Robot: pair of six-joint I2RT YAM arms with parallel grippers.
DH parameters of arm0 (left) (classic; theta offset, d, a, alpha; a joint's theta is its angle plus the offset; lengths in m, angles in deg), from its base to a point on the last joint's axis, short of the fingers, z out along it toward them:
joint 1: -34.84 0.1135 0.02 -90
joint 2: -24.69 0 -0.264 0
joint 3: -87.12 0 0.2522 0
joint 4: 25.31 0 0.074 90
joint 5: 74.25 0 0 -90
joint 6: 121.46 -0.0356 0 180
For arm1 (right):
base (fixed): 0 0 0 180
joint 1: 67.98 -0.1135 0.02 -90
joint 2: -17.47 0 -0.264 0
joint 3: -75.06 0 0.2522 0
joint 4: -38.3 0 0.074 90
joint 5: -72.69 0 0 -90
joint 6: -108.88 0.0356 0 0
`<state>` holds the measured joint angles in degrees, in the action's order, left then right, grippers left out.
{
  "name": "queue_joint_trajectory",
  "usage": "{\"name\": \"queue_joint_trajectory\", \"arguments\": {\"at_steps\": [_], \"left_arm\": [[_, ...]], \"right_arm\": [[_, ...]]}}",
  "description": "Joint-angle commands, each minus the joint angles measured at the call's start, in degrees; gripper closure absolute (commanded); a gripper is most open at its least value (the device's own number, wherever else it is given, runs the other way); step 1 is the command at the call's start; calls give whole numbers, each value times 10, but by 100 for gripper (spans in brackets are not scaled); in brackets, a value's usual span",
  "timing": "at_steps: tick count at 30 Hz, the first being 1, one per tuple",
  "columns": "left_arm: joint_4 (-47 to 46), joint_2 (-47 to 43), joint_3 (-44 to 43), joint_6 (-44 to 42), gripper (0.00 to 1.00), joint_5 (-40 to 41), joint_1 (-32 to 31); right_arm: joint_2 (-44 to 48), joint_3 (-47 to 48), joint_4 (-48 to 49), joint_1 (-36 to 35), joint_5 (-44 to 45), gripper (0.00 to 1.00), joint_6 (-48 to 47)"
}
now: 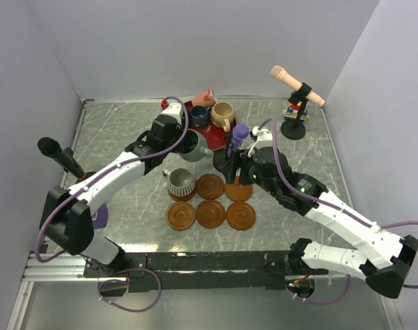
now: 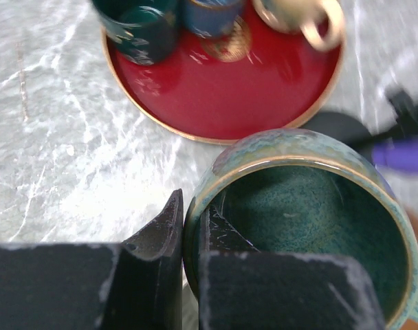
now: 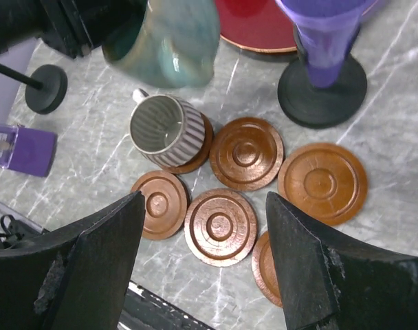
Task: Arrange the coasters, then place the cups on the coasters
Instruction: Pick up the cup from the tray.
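Two end effectors in view. The left end effector (image 2: pixel 188 240) pinches the rim of the teal cup (image 2: pixel 312 227), one finger inside and one outside. The cup looks tilted and clear of the worktop (image 1: pixel 113 124), hanging between the red plate (image 2: pixel 216 96) and the coasters (image 3: pixel 219 227). The right end effector (image 3: pixel 205 206) is spread, holds nothing, and hovers over the coasters.

Six coasters lie in two rows of three. The grey ribbed cup (image 3: pixel 164 130) sits on the back-left one; five are bare.

Risks:
- The rim pinch is off-centre, so the teal cup may swing, slip, or land tilted.
- The purple microphone (image 3: pixel 326 41) stands just behind the coasters, and the grey ribbed cup borders the free spots. Either could be knocked.
- Both arms crowd one area, so contact is possible.

Contents: the teal cup and grey ribbed cup are empty. The red plate holds the dark green cup (image 2: pixel 137 27), dark blue cup (image 2: pixel 209 14) and beige cup (image 2: pixel 298 14).
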<state>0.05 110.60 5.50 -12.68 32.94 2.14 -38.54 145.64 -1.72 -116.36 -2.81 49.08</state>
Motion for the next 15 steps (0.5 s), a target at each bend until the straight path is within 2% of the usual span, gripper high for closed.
{"name": "queue_joint_trajectory", "arguments": {"at_steps": [1, 5, 10, 15], "left_arm": [[-29, -65, -13, -92, 99, -107, -13], [4, -79, -20, -160, 99, -143, -48], [25, -85, -18, -203, 99, -127, -91], [36, -76, -21, -192, 99, -107, -124]], "right_arm": [[-42, 96, -69, 0, -13, 22, -51], [-91, 157, -119, 11, -36, 23, -76], [-127, 185, -124, 11, -53, 25, -79], [-155, 185, -108, 5, -28, 27, -62]]}}
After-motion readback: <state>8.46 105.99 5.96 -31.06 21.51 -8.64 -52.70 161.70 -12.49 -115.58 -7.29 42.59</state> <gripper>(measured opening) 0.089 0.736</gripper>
